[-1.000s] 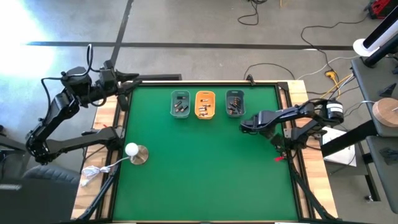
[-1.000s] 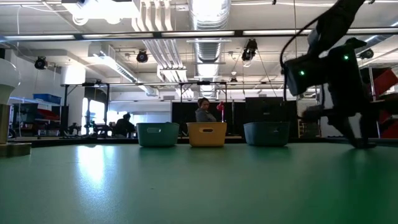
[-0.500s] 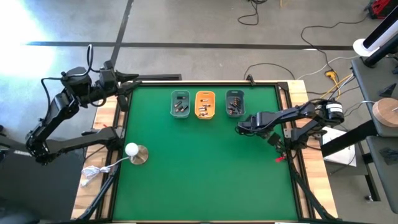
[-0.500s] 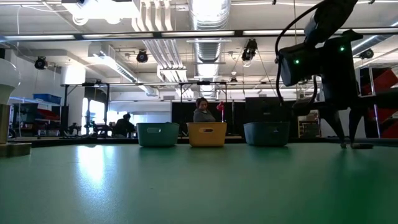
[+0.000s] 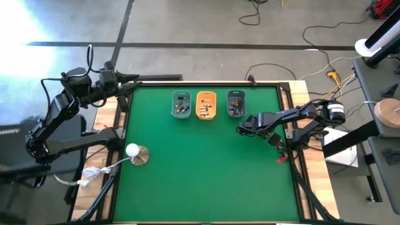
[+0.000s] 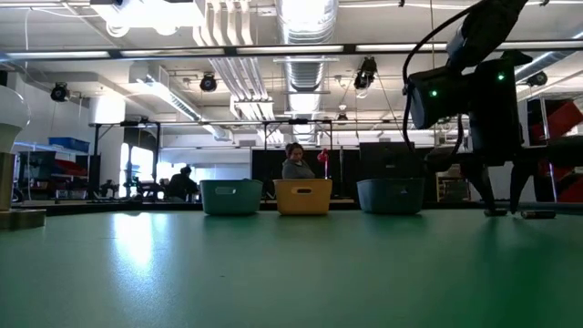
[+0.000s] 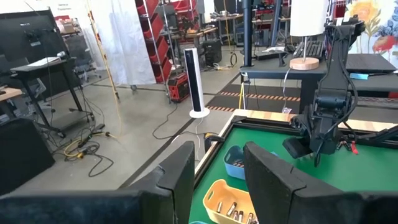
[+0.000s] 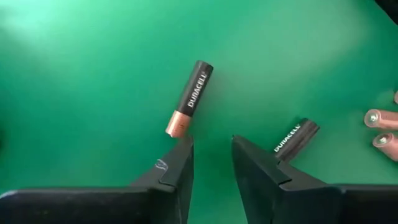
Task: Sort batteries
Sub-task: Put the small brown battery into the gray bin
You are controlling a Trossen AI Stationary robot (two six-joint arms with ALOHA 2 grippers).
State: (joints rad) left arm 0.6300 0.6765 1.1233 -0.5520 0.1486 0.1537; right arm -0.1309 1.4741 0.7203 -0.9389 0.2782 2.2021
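Two batteries [image 8: 189, 98] on mat just ahead of right fingers [image 8: 177, 171], parted, empty; left fingers [image 7: 180, 177] parted.

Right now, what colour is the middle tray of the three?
Orange. The middle tray shows best in the high view, between two grey-blue trays.

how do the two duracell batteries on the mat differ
In the right wrist view, the nearer battery lies fully exposed just beyond the right gripper, copper end showing. The other battery is partly hidden behind one finger, only its black end visible. They tilt at different angles. Both are black Duracell cells lying flat.
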